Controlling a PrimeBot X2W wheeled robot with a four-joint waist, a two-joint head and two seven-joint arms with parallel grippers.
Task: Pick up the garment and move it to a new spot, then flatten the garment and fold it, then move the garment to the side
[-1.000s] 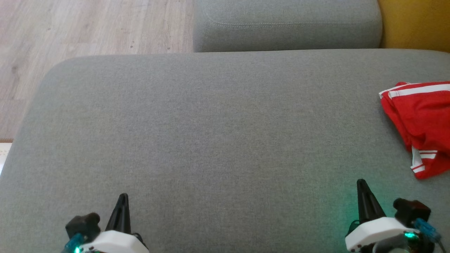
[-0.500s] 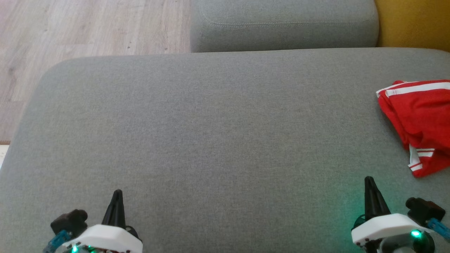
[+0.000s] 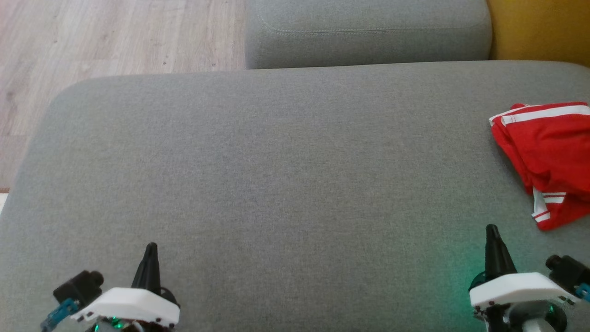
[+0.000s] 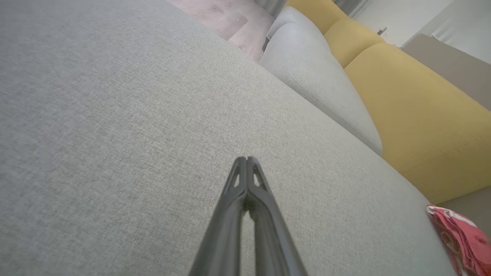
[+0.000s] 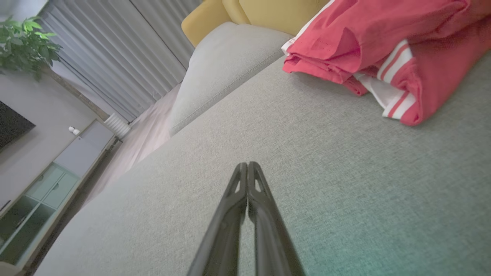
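Garment point(image 3: 551, 152) folded, R side of cushion point(image 3: 276, 161).

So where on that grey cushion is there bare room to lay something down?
The grey cushion is bare from its left edge by the wooden floor across to the red garment, ahead of the left gripper and right gripper. Crowded only at the right edge, where the garment lies bunched.

No readable text, no labels, no brands, no numbers, no signs

I've got bare grey seat cushion point(image 3: 276, 161) across the frame's centre and left; the red garment point(image 3: 548, 147) obstructs the right edge.
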